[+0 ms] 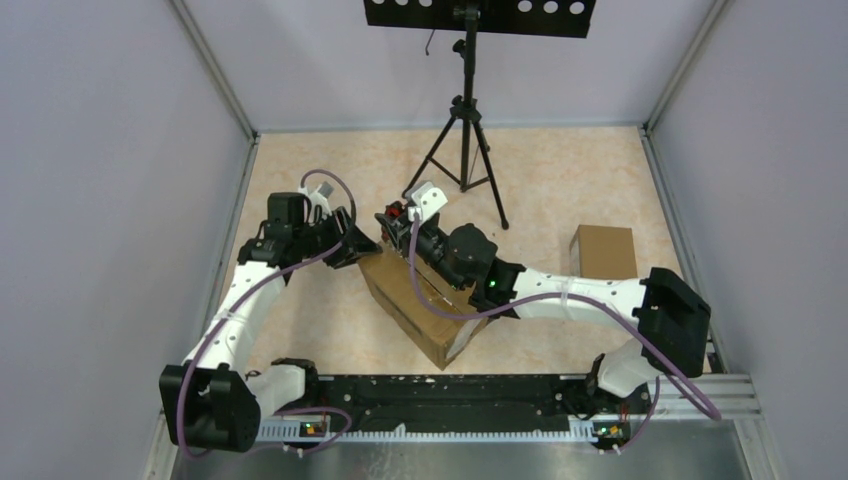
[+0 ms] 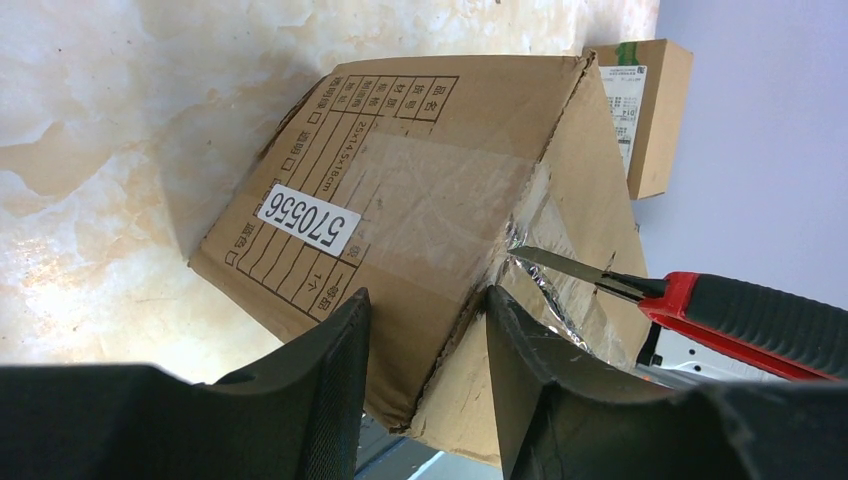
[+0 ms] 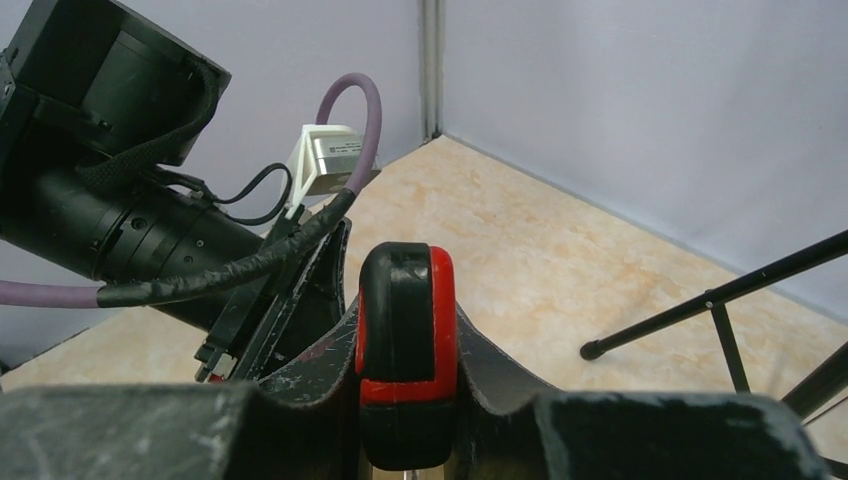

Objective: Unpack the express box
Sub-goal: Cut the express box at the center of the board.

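The express box [image 1: 420,300], brown cardboard sealed with clear tape, lies tilted in the middle of the table. In the left wrist view the box [image 2: 420,190] carries a white label "570556". My left gripper [image 1: 358,250] grips its far left corner, and its fingers [image 2: 335,370] press the two faces on either side of the corner edge. My right gripper [image 1: 405,222] is shut on a red and black utility knife [image 3: 405,350]. The knife's blade [image 2: 560,265] touches the taped seam at the box's edge, where the tape looks torn and crinkled.
A smaller brown box [image 1: 603,252] stands at the right; it also shows in the left wrist view [image 2: 645,110]. A black tripod [image 1: 465,150] stands behind the box. Grey walls enclose the table on three sides.
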### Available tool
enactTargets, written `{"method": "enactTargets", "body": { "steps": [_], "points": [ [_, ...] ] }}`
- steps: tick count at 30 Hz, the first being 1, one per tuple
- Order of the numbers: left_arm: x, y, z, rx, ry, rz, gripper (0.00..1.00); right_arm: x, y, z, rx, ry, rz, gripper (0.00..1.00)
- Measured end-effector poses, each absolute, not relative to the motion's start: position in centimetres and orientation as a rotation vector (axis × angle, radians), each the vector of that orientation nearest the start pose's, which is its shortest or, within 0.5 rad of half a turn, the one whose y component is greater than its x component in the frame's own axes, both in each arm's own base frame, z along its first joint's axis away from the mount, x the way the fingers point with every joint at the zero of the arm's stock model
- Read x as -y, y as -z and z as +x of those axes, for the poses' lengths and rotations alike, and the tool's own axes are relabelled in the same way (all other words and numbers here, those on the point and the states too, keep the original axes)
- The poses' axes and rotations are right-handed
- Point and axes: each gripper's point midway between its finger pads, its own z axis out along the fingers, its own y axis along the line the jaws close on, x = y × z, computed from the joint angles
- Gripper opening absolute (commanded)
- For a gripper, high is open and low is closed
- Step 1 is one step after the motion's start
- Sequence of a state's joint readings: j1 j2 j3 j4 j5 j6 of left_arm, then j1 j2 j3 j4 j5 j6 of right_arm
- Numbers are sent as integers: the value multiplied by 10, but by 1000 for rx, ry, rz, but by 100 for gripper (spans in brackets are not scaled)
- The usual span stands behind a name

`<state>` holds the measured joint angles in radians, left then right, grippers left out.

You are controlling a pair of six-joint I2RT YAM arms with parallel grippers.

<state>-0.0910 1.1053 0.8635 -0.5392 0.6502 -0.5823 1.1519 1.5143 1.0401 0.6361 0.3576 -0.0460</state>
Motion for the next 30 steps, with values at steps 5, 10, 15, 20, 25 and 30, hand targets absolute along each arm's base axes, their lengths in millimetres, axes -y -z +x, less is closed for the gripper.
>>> {"method": "enactTargets", "body": {
  "steps": [5,10,15,20,25,30],
  "points": [
    [149,-184,259,-2393,1088,-258,48,-424,-317,258,-1337,-651,-560,0],
    [149,-185,259,-2392,1088,-257,48,-425,-318,257,-1329,-642,-571,0],
    [149,-185,259,-2391,1088,-257,48,-425,-319,257,-1328,-635,-578,0],
    [149,-185,259,-2389,1088,-255,48,-425,-319,258,-1324,-624,-586,0],
    [149,-185,259,-2388,1088,-255,48,-425,-319,258,-1321,-618,-592,0],
    [149,-185,260,-2387,1089,-257,44,-425,-319,258,-1320,-615,-594,0]
  ]
}}
